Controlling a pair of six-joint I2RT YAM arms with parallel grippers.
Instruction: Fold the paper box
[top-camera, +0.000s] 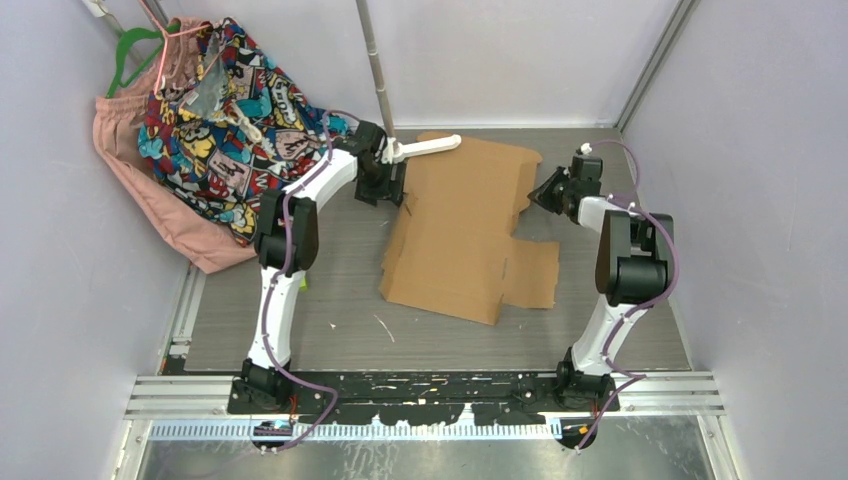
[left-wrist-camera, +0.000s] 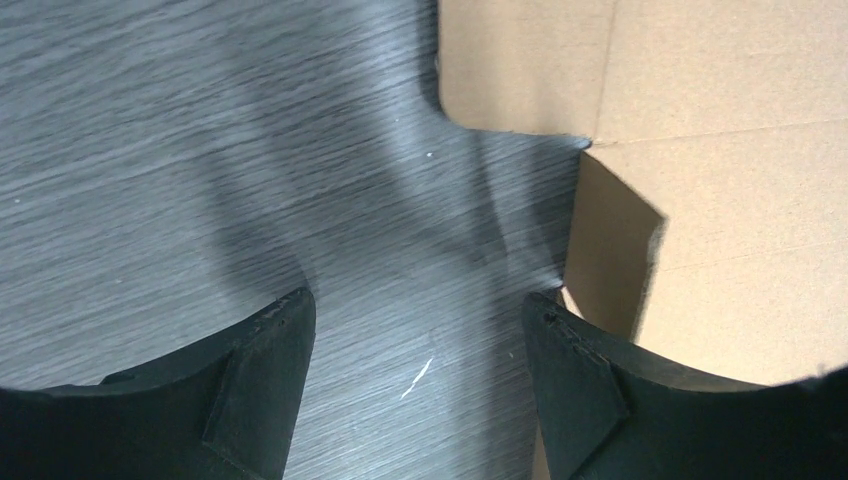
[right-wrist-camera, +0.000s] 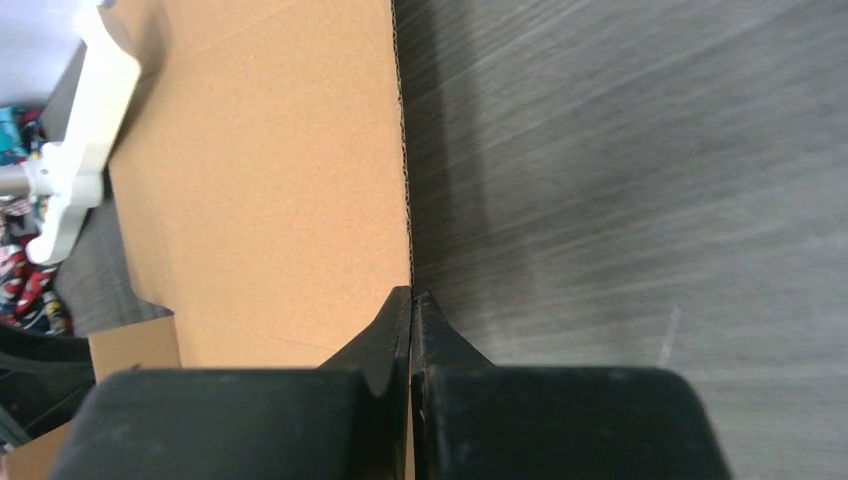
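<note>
My right claw (right-wrist-camera: 412, 298) is pressed together, its tips right at the cut edge of the paper box (right-wrist-camera: 270, 170). I cannot tell whether a sliver of that edge is nipped between them. The sheet lies mostly flat on the surface (right-wrist-camera: 620, 180), spreading away to that claw's left.

My left claw (left-wrist-camera: 420, 305) is spread wide and holds nothing. It hovers over bare surface, with a half-raised flap just beside its right finger.

I judge the cardboard to be light and stiff, willing to bend only along its scored lines and likely to skate on this smooth top. I would take a flap by its free edge, close to a crease, while the other claw pins the main panel.

Both my arms reach well forward with elbows raised and wrists turned inward, so the sheet sits between the two claws.
</note>
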